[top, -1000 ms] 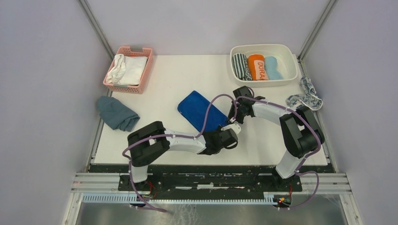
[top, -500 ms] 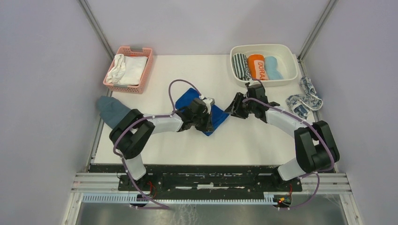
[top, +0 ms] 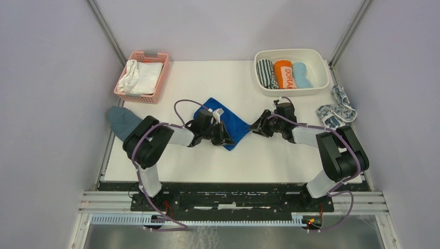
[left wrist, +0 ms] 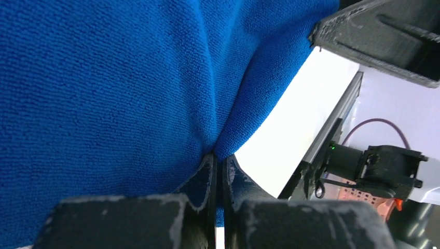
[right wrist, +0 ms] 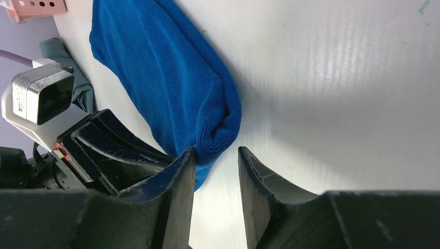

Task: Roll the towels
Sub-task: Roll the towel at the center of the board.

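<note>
The royal blue towel (top: 231, 123) lies in the middle of the table (top: 197, 155), between my two grippers. Its long axis runs on a slant from far-left to near-right.

My left gripper (top: 224, 140) is on the towel's near edge, fingers pressed together with a fold of blue pile pinched between them. The left wrist view shows the cloth gathering into a crease that runs straight down into the closed tips.

My right gripper (top: 258, 128) sits at the towel's right-hand corner, jaws spread and holding nothing. In the right wrist view the rounded, doubled end of the towel comes down toward the gap, a little nearer my left finger — whether it touches that finger I cannot tell.

That is the relation I judge the coming move to turn on: the short end is just ahead of the open right jaws, while the left pinch is on a long side. I would ease the right gripper forward a little and take that end, then roll along the slant toward the far-left.

The patterned towel (top: 336, 106) lies well apart, at the table's right edge.
</note>
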Robot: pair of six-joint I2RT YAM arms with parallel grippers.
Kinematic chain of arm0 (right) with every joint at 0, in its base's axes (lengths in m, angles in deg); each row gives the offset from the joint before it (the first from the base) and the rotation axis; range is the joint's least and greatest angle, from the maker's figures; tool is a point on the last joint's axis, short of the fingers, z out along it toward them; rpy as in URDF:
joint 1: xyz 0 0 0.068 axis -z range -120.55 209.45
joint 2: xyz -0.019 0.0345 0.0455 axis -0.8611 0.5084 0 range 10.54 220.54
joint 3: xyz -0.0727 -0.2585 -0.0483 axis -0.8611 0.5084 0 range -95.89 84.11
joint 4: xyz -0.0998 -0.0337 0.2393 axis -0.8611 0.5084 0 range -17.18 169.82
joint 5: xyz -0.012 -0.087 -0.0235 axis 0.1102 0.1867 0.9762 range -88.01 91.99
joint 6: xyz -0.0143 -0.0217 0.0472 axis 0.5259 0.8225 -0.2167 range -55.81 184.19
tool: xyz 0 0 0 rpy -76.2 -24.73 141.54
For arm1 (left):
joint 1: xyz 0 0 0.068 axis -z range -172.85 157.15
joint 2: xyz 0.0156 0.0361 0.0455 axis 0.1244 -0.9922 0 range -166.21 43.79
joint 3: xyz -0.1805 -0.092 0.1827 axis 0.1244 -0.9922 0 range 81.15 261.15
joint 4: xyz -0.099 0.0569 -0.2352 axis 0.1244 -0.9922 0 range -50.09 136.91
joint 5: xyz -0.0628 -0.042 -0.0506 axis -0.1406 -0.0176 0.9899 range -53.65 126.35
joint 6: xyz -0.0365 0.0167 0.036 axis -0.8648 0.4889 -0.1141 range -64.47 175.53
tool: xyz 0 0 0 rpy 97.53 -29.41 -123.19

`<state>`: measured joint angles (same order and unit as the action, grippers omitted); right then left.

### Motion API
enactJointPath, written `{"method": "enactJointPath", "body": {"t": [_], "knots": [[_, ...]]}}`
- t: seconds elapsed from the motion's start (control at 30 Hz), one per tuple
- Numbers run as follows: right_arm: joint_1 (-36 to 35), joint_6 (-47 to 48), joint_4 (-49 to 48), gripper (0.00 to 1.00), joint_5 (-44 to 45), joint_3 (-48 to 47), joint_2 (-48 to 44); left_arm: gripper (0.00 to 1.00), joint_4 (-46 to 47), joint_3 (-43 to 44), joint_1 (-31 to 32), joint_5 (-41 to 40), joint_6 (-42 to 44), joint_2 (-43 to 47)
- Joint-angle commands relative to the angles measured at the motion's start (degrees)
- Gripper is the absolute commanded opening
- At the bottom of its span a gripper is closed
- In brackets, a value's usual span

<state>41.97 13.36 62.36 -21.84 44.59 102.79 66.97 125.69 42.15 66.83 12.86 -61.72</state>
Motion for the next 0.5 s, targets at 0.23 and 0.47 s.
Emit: {"method": "enactJointPath", "body": {"t": [0.23,0.47], "knots": [[1.16,-0.36,-13.63,0.45,-2.75,4.79,-3.49,0.03,1.55,-1.91,-1.76,1.61,-6.1,-3.47],[1.21,5.8,-5.15,0.42,-0.38,5.32,-5.65,0.03,1.08,-2.06,-1.87,1.34,-6.36,-3.69]]}}
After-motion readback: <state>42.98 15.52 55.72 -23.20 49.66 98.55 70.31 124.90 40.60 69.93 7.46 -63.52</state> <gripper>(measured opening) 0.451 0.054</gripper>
